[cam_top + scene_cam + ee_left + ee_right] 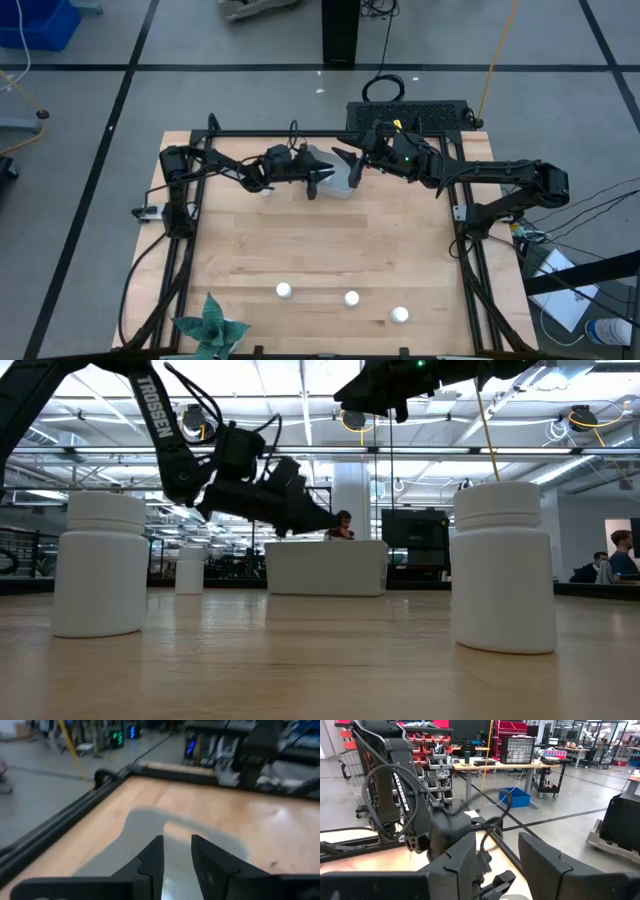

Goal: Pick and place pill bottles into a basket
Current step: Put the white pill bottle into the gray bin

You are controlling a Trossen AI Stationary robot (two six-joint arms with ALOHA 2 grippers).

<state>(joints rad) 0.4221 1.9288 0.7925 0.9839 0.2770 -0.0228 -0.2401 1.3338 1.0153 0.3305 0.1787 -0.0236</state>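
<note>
- Basket (338,183): a pale grey bin at the far edge of the wooden bench (320,250), midway between the two arms. What lies inside it cannot be made out.
- Left pincer (315,187): it hangs just above the basket on the left arm's side, tilted down toward it. In the left wrist view its fingers (152,855) are parted by only a narrow slit over the grey basket floor, and they grasp nothing.
- Right pincer (345,162): it is held over the far side of the basket, higher than the left one. In the right wrist view its fingers (540,855) stand slightly apart, with nothing between them.
- Three pill bottles (284,291) (352,298) (400,315): they stand upright in a loose row well apart from the basket, along the near edge of the bench.
- Fourth pill bottle (190,575): it stands upright near the basket, on the left arm's side and outside its wall.
- Green paper plant (210,325): it sits at the near left corner of the bench, far from the basket.
</note>
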